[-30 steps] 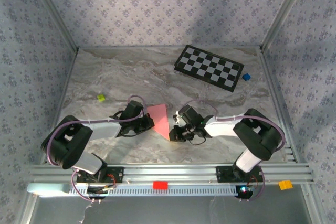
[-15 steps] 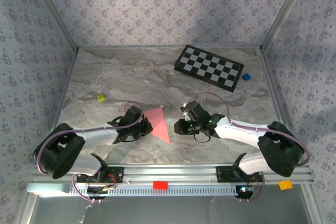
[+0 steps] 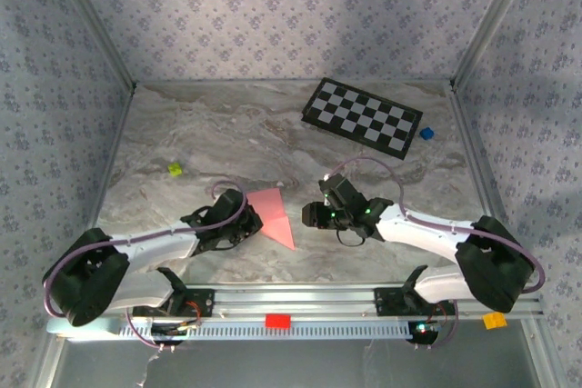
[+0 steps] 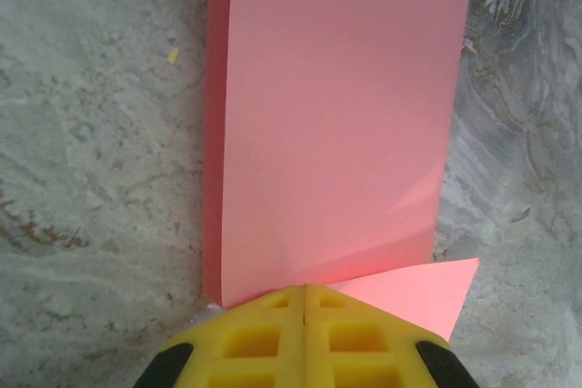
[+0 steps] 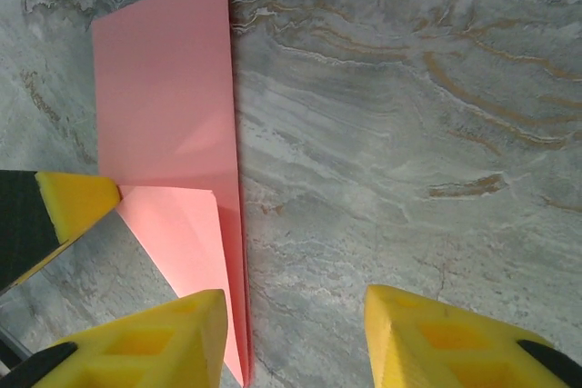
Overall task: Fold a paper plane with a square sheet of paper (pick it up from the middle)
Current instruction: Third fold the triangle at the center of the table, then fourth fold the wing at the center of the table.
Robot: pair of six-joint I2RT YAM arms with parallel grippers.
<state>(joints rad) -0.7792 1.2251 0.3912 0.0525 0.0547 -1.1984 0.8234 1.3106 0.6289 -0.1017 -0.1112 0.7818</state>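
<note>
Top external: right gripper (image 3: pixel 310 216) has backed off the thin pink-red folded paper sheet (image 3: pixel 275 213), jaws spread; left gripper (image 4: pixel 305 295), pressed together, probably pins its edge. Crease seems set.

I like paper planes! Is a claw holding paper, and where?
The left claw is shut on the edge of the folded pink-red paper sheet, beside its folded-over corner; the right claw holds nothing.
</note>
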